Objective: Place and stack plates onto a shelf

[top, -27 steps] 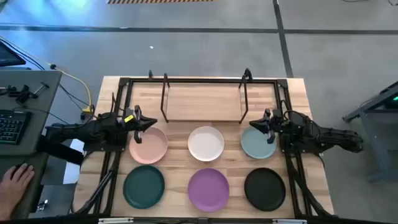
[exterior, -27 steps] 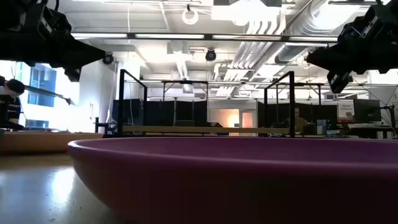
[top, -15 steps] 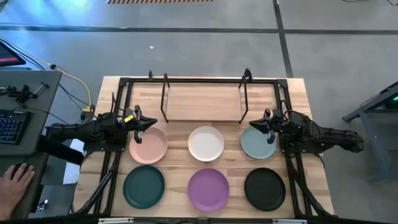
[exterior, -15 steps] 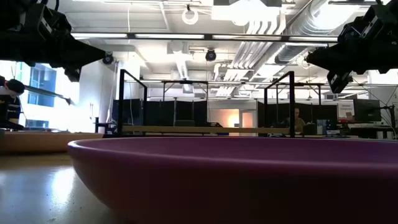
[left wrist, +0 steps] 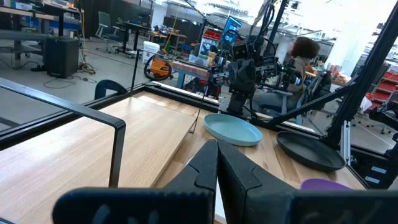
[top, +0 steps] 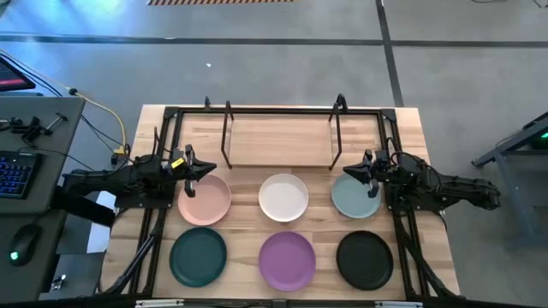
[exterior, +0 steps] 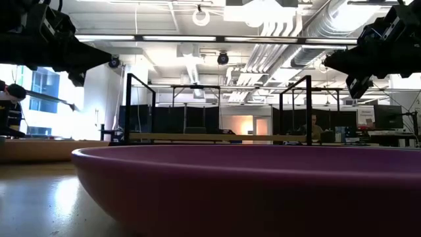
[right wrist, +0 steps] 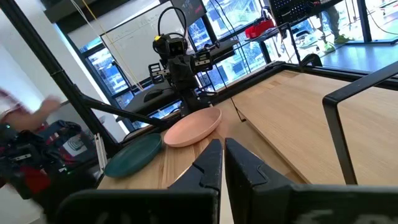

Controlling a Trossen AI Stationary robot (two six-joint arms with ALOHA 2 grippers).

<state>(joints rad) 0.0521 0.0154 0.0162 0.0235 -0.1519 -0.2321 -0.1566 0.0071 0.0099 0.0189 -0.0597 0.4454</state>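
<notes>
Six plates (top: pixel 283 197) untouched, shelf (top: pixel 279 140) bare. Left gripper (top: pixel 199 170), right gripper (top: pixel 353 172): both pinched closed, holding nothing. Could easily shove a plate sideways if lowered without opening first.

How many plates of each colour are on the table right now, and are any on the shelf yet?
Pink plate: 1
White plate: 1
Pale blue-grey plate: 1
Dark teal plate: 1
Purple plate: 1
Black plate: 1
Total on the table: 6
On the shelf: 0
</notes>
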